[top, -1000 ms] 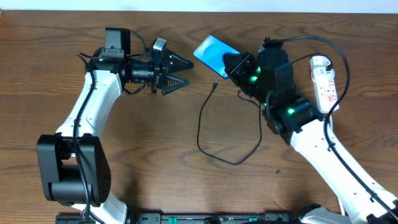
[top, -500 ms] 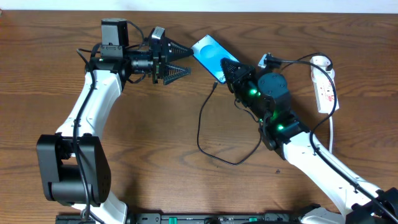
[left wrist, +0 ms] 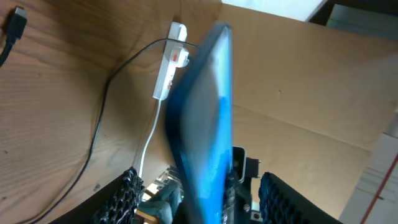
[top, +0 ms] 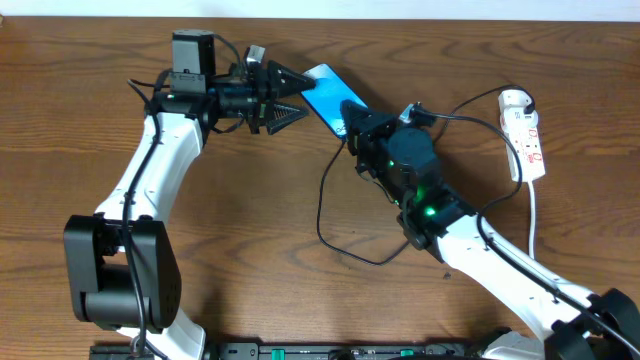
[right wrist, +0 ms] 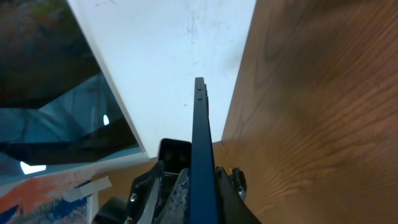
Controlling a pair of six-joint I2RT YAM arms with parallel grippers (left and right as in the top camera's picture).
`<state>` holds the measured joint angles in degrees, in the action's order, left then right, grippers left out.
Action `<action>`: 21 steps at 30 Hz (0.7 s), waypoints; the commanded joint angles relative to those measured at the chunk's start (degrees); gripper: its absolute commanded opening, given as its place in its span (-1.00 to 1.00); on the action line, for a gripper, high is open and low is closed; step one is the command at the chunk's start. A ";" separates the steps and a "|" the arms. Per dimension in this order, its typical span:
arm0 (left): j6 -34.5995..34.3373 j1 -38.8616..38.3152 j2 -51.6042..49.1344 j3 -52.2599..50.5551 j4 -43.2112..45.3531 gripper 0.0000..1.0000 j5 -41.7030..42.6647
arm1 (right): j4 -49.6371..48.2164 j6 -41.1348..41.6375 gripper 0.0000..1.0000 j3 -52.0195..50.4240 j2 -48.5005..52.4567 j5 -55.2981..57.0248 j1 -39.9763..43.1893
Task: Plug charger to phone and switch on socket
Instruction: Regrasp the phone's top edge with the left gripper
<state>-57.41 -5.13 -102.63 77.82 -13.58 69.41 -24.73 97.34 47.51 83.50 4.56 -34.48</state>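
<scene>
The phone (top: 322,88), blue-screened, is lifted off the table at the back centre. My right gripper (top: 352,118) is shut on its right end; the right wrist view shows it edge-on (right wrist: 199,124) between the fingers (right wrist: 202,186). My left gripper (top: 305,98) is open, with a finger on each side of the phone's left end. In the left wrist view the phone (left wrist: 205,118) stands between the spread fingers (left wrist: 205,199). The charger cable (top: 322,200) loops on the table, its small tip (top: 343,143) lying below the phone. The white socket strip (top: 527,140) lies at the right.
The strip's thick white cord (top: 533,205) runs toward the front right. The strip also shows in the left wrist view (left wrist: 169,62), with a thin black cable (left wrist: 99,130) beside it. A white wall edges the table's back.
My right gripper has carried the phone left and turned it. My left gripper has moved toward the back, so its open fingers now straddle the phone's end.
</scene>
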 commanded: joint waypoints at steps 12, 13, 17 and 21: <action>-3.17 -0.72 0.94 1.27 3.08 0.02 -5.64 | -2.51 5.95 -0.97 0.37 0.48 0.83 -0.55; -3.23 -0.87 0.94 1.27 3.56 0.02 -5.66 | -2.51 6.45 -0.97 0.37 0.50 0.85 -0.66; -4.09 -1.86 0.94 1.27 5.29 0.00 -5.77 | -2.69 7.52 -0.97 0.37 0.63 0.85 -0.98; -4.24 -2.95 0.94 1.27 6.25 -0.08 -6.14 | -2.82 9.49 -0.98 0.37 0.63 0.61 -1.09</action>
<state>-61.10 -7.05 -102.63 77.82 -7.88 63.90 -26.65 104.18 47.37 84.51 4.58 -35.11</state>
